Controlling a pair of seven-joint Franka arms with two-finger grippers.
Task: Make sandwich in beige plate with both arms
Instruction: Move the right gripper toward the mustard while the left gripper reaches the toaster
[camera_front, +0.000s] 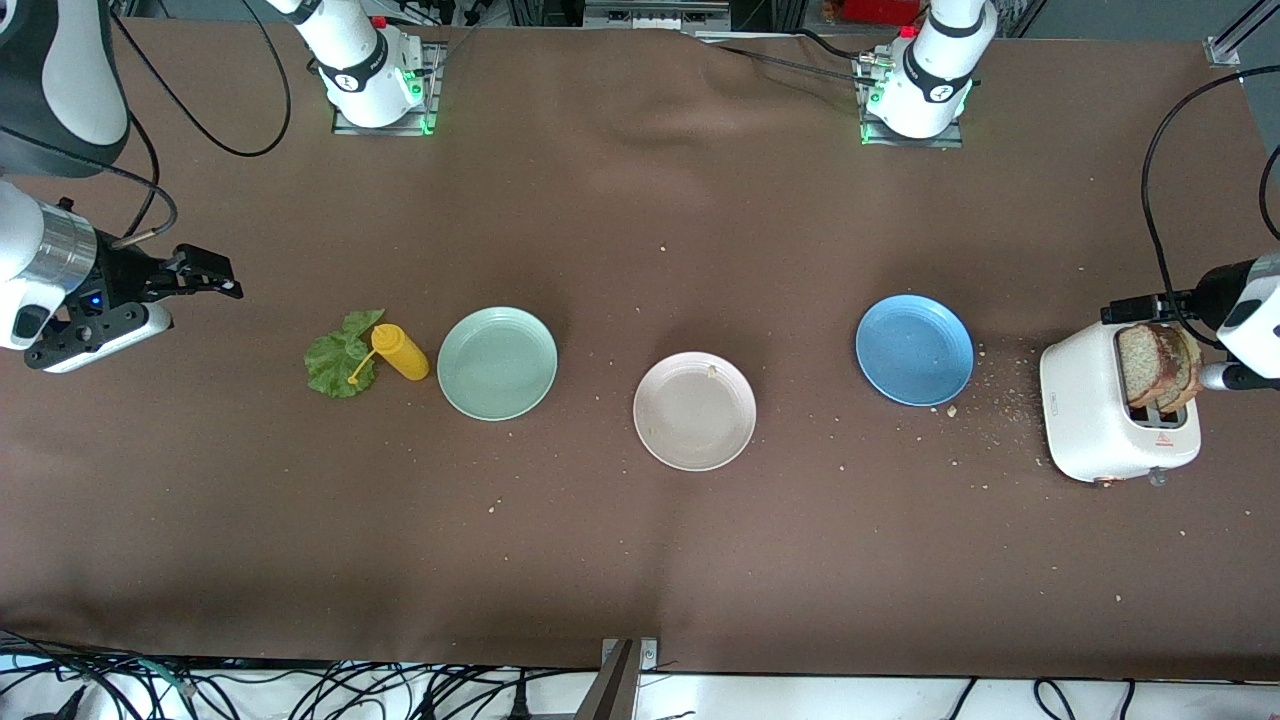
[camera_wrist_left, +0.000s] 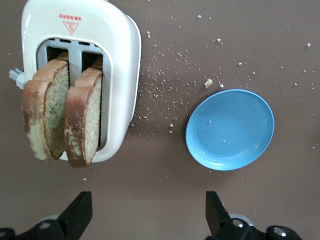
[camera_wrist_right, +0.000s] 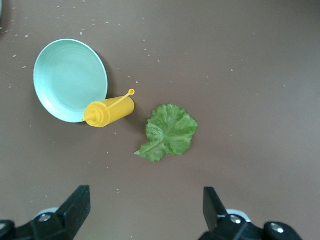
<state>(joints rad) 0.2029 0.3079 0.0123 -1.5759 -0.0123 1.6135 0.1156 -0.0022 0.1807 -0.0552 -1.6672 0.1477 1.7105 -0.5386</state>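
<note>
The table (camera_front: 640, 230), covered in brown cloth, carries everything. The right gripper (camera_front: 205, 275) hangs over the table edge at the right arm's end, its jaws spread wide and holding nothing. The left gripper (camera_wrist_left: 147, 212) hangs over the edge at the left arm's end, above the toaster, jaws likewise spread and empty.

The white toaster (camera_front: 1110, 415) stands near the left arm's end, with 2 slices of brown bread (camera_front: 1158, 365) upright in its slots, their tops sticking out. Crumbs lie scattered on the cloth between it and the blue plate (camera_front: 914, 350), which sits beside it toward the middle.

The beige plate (camera_front: 694, 411) lies at the middle of the table, a little nearer the front camera than the other 2 plates, holding only a small crumb near its rim. The mint green plate (camera_front: 497, 362) lies toward the right arm's end.

A yellow squeeze bottle (camera_front: 400, 352) stands upright just beside the green plate, beside a green lettuce leaf (camera_front: 338, 360) that lies flat on the cloth.
</note>
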